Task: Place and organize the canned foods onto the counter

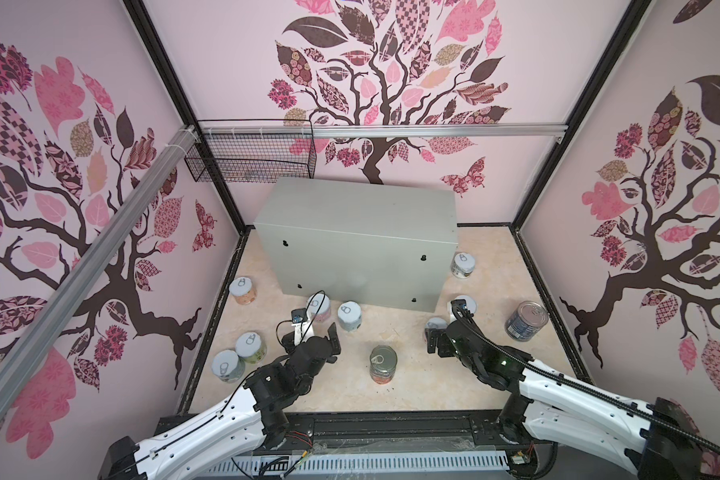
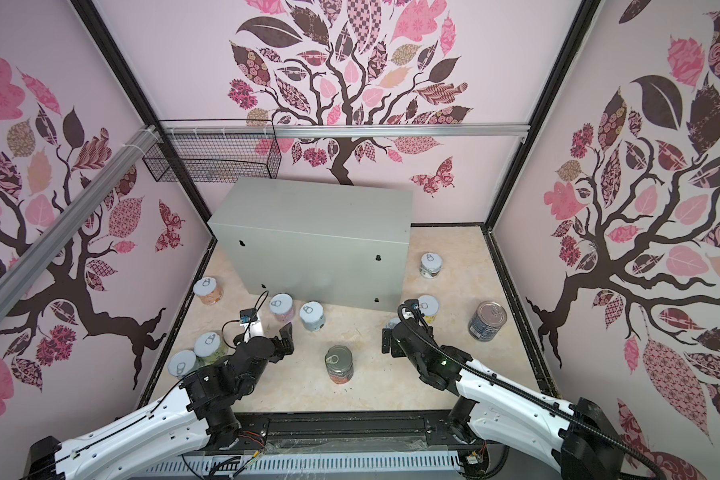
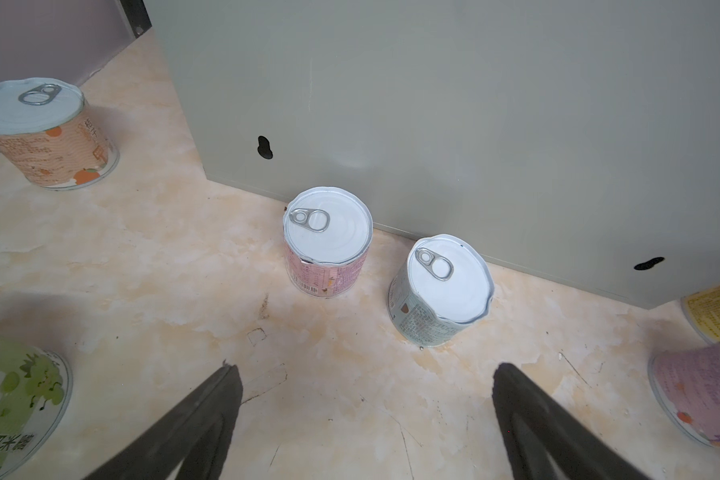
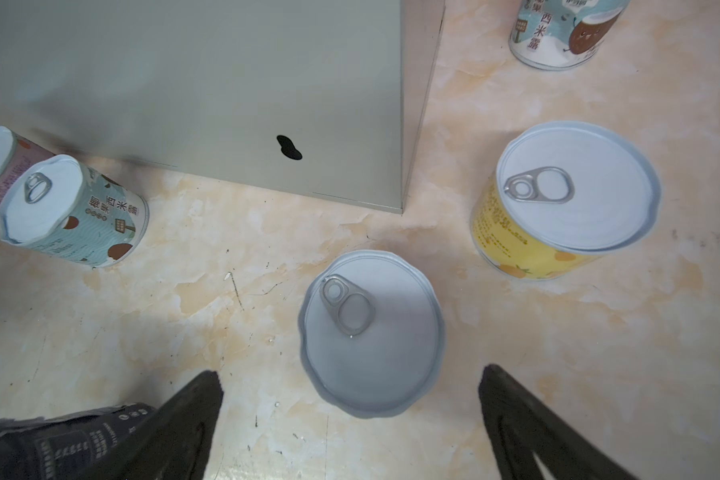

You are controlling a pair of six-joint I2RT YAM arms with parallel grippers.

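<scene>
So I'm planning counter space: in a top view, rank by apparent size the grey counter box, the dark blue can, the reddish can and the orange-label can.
1. Counter, by far.
2. Dark blue can and reddish can: alike, not ranked.
3. Orange-label can, shorter; it stands farther off, so partly unsure.

Soft, even light throughout, faint shadows under the cans (top views bow at edges), wrist views slightly blurred.

Top views overhead, whole scene; wrist views low, close, sharing counter (image 3: 474, 104).
</scene>
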